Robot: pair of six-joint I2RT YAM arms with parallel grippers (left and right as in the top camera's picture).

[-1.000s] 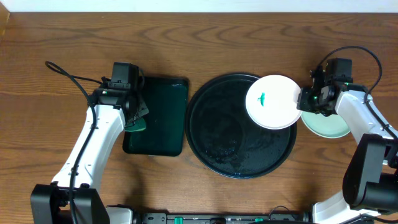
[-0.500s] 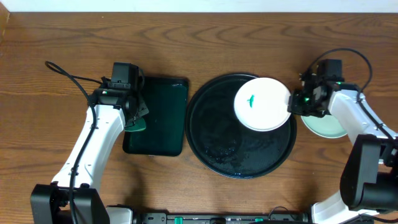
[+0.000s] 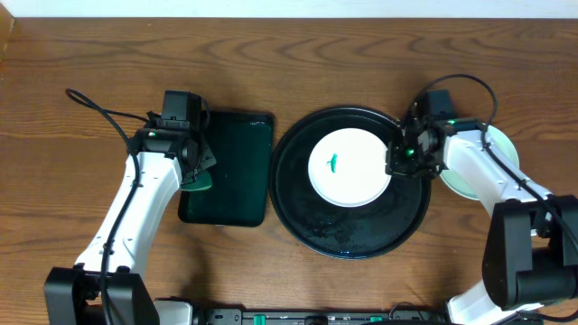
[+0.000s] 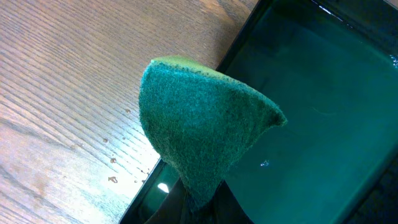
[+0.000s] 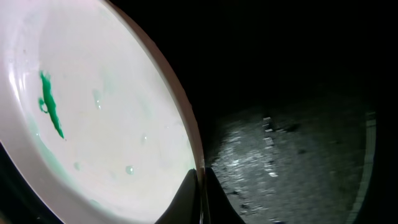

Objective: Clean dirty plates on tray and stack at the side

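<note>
- The wooden surface (image 3: 90, 54) carries two trays side by side, a few water drops lying on the wood by the smaller one.
- The black tray (image 3: 352, 230), round and low-rimmed, sits right of centre. Its glossy floor is speckled with wet spots, and it holds one white plate.
- The green tray (image 3: 237, 171), rectangular and dark, lies just left of the black tray. Its inside looks glossy and wet, and nothing solid rests in it.
- The white plate (image 3: 357, 176) is over the middle of the black tray. Whether it lies flat or is held tilted I cannot tell.
- A mint plate (image 3: 506, 149) sits on the surface right of the black tray, partly hidden under the right arm.
- The sponge (image 4: 199, 130), green and folded, hangs over the green tray's left edge.
- A small green smear (image 5: 50, 106) marks the white plate's inside, with faint droplets around it.
- The right gripper (image 5: 200, 186) is clenched on the white plate's right rim.
- The left gripper (image 4: 202, 199) is clenched on the sponge.
</note>
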